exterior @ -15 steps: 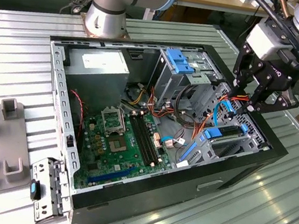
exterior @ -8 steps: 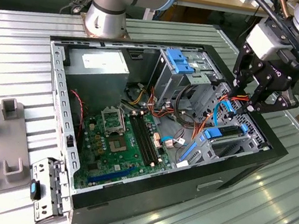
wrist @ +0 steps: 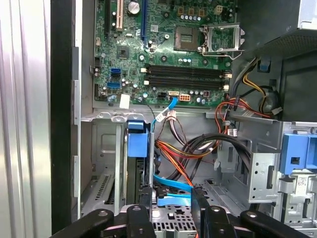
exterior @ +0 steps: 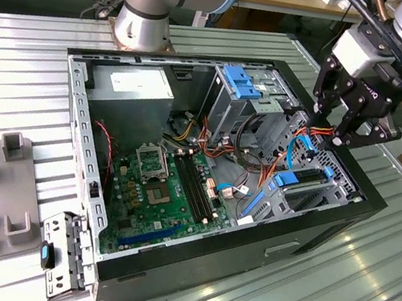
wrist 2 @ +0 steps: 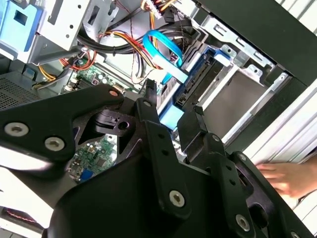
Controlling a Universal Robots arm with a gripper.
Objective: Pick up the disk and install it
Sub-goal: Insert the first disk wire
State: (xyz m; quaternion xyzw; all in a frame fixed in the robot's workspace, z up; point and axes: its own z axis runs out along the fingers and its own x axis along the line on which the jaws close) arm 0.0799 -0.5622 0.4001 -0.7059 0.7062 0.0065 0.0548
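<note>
A: Black fingers of the tool [wrist: 171, 196] sit closest in the first wrist view. Do they hold anything?

B: No. They stand a moderate gap apart with nothing pinched. The blue cable [wrist: 173, 182] just shows through the gap, lying beyond them.

A: Where's the disk [wrist: 137, 144], then?

B: On edge in its bay [wrist: 106, 148], near the tool's tips. In the exterior view that's about three o'clock within the case [exterior: 190, 261], and the tool hangs at one o'clock from the disk.

A: Why on edge?

B: The case lies on its side, open face up, so the bay takes a drive from above. I'd guess it's laid that way so an arm can lower things straight in. The disk looks seated to me, though I can't tell how deep.

A: And the cable?

B: It loops over the bay near the disk's end, probably so its plug can reach. Farther out in the exterior view, the board [exterior: 156, 189] covers the case floor toward nine o'clock from the disk. The power box [exterior: 131, 85] sits at ten.

A: Anything outside the case?

B: A hand [wrist 2: 290, 178] rests on the counter [exterior: 362, 293] beside the case wall, clear of the tool.
</note>
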